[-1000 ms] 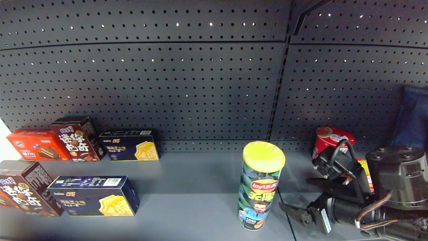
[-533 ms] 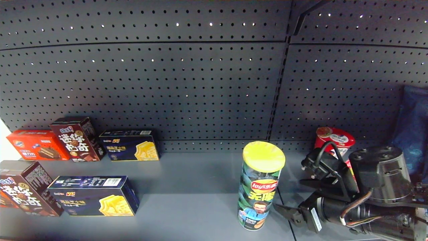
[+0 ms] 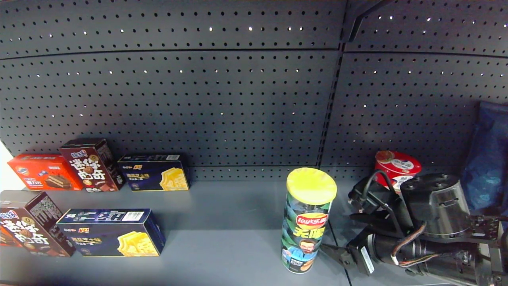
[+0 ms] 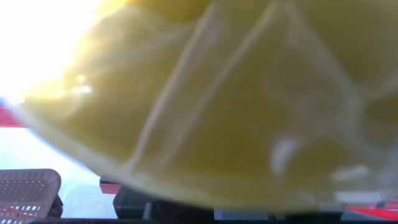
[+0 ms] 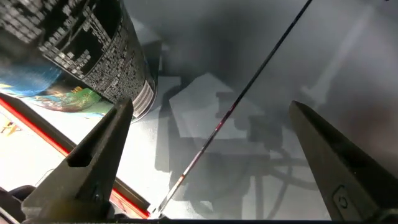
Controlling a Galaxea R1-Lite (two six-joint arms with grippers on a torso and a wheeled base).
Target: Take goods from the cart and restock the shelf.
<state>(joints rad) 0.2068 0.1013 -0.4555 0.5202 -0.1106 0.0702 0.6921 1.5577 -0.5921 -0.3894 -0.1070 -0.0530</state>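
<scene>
A tall chips can [image 3: 307, 222] with a yellow lid stands upright on the grey shelf [image 3: 230, 214], right of centre. My right gripper [image 3: 343, 236] lies low on the shelf just right of the can, open, with nothing between its fingers. Its nearer finger [image 3: 333, 251] reaches the can's base. In the right wrist view the can [image 5: 81, 50] sits just outside one of the two spread fingers of the gripper [image 5: 211, 109]. A yellow translucent wrapper [image 4: 211, 99] presses close to the left wrist camera.
Snack boxes stand at the shelf's left: an orange one [image 3: 43, 171], brown ones [image 3: 90, 163], dark blue ones [image 3: 113, 232]. A red cup [image 3: 398, 167] and a blue bag [image 3: 486, 159] sit behind my right arm. The perforated back panel [image 3: 222, 103] closes the rear.
My right arm has slid left along the shelf toward the chips can. The can has shifted a little to the left.
</scene>
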